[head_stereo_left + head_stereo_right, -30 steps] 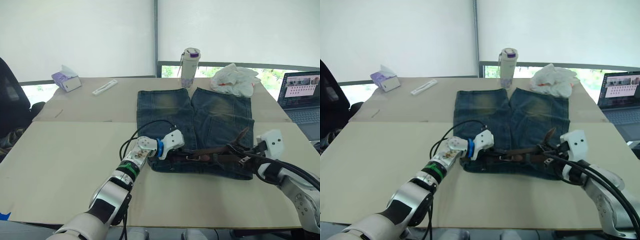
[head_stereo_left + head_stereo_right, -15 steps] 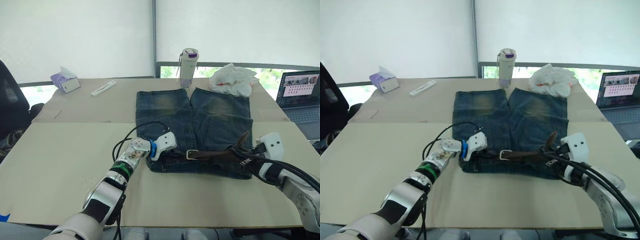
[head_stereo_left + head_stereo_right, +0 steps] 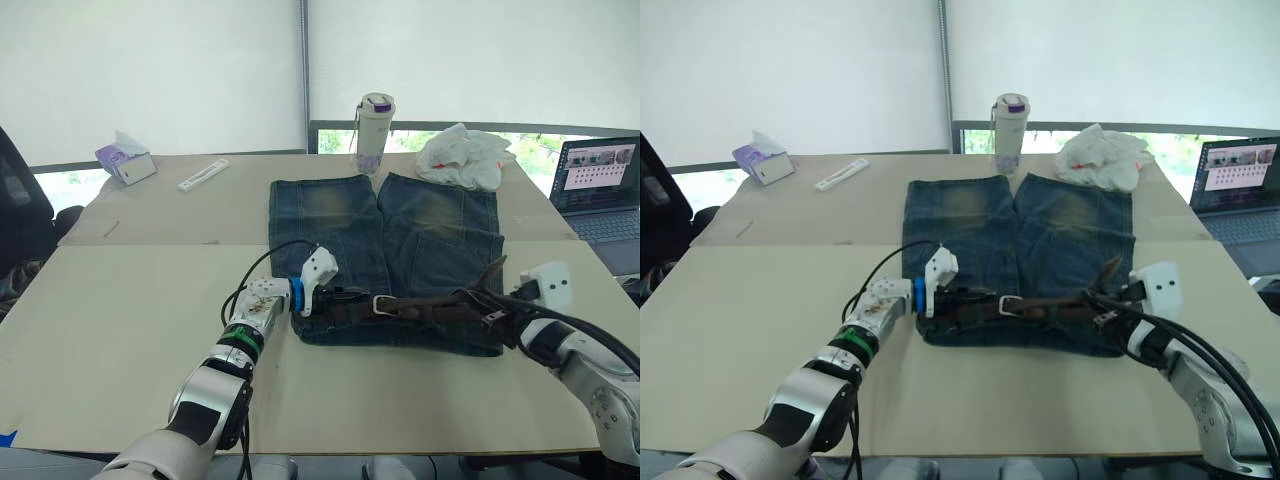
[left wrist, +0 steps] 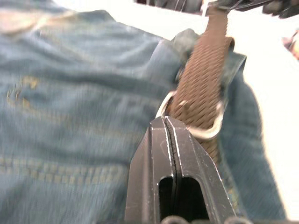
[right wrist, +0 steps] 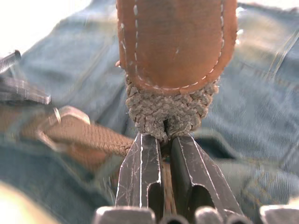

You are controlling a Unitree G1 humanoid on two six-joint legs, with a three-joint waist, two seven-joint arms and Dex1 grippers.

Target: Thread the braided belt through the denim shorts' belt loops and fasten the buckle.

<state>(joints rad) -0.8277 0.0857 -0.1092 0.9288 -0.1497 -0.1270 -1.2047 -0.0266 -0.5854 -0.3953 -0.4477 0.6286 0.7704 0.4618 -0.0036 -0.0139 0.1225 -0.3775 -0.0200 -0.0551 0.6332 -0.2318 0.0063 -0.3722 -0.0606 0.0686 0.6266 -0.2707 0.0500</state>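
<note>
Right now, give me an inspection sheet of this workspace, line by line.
Surface: beige table, two boards joined.
Job's things: denim shorts flat; braided belt along waistband, buckle near middle.
Clutter: bottle, white bag, tissue box, white strip.
Grippers: left gripper shut beside the buckle; right gripper clamps the belt's tip.
Cables: black cable looping over left wrist.
Surroundings: laptop, black chair.

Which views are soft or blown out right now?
Left wrist view: denim shorts smeared, braided belt weave softened, table beyond blown white. Right wrist view: belt's leather tip fairly sharp, buckle and denim behind blurred. Eye views: backlit by bright blinds, laptop and bottle readable, shadows soft.
</note>
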